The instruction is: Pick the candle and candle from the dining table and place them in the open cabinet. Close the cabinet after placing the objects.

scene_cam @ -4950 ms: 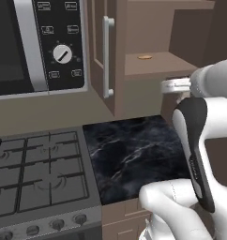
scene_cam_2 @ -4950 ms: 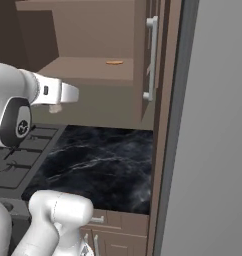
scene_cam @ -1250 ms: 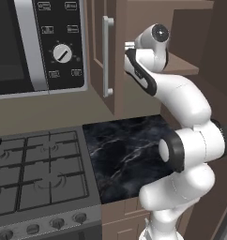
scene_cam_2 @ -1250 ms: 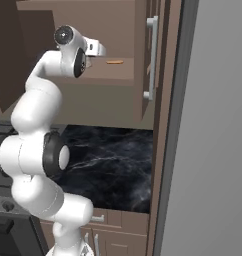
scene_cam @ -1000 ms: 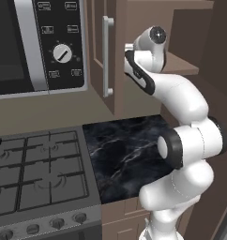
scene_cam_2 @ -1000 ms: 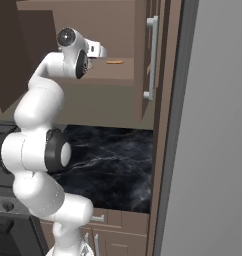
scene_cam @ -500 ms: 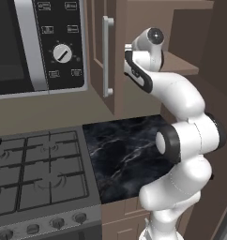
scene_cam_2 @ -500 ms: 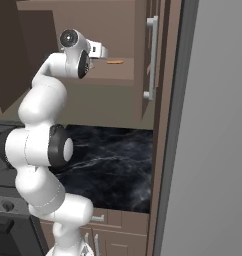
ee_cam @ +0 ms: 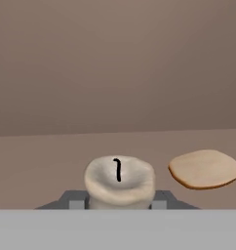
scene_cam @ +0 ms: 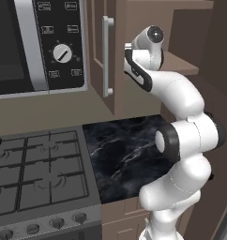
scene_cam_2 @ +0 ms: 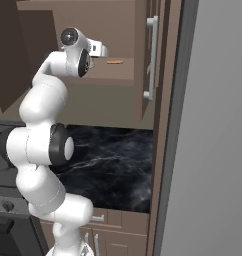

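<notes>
- Claw (ee_cam: pixel 119 204) reaches into the open cabinet (scene_cam_2: pixel 118 75), its two dark fingertips (ee_cam: pixel 75 200) on either side of a short cream candle (ee_cam: pixel 119 181), pinching it.
- Candle stands upright with its black wick showing, low over the brown cabinet shelf (ee_cam: pixel 42 161); whether it touches the shelf I cannot tell.
- Just beside the candle lies a flat tan disc (ee_cam: pixel 205 169) on the same shelf.
- White arm (scene_cam: pixel 181 140) rises from the base up into the cabinet, above a black marble counter (scene_cam: pixel 127 150).
- Left of the counter sits a grey gas stove (scene_cam: pixel 35 173), with a black microwave (scene_cam: pixel 35 42) above it.
</notes>
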{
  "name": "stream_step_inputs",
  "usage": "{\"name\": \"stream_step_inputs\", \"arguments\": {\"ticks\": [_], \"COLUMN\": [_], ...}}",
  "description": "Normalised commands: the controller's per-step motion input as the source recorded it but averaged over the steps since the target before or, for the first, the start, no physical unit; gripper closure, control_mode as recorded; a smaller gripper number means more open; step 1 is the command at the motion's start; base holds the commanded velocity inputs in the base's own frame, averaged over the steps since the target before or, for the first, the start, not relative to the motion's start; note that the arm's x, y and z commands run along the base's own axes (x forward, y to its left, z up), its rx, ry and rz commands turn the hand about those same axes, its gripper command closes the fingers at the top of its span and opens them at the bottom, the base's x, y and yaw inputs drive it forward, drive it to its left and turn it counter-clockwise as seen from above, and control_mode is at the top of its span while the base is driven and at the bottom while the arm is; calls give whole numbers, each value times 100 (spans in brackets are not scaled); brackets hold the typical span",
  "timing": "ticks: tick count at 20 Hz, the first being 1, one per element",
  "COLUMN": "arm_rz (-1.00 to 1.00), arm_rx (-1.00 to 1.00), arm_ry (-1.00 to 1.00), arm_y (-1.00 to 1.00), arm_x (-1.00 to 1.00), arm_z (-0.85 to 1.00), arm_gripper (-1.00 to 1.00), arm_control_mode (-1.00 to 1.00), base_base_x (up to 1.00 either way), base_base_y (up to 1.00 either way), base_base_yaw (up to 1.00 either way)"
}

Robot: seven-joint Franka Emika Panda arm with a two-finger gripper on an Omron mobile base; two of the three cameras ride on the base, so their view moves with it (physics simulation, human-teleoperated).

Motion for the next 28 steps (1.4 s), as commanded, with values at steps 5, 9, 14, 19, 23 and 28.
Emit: {"name": "stream_step_inputs", "arguments": {"ticks": [5, 9, 14, 19, 23, 28], "arm_rz": [0, 0, 0, 0, 0, 0], "arm_rx": [0, 0, 0, 0, 0, 0], "arm_ry": [0, 0, 0, 0, 0, 0], "arm_y": [0, 0, 0, 0, 0, 0], "arm_x": [0, 0, 0, -9, -27, -38], "arm_z": [0, 0, 0, 0, 0, 0], "arm_gripper": [-100, -100, -100, -100, -100, -100], "arm_control_mode": [-100, -100, -100, -100, -100, -100], "base_base_x": [0, 0, 0, 0, 0, 0], "base_base_y": [0, 0, 0, 0, 0, 0], "base_base_yaw": [0, 0, 0, 0, 0, 0]}}
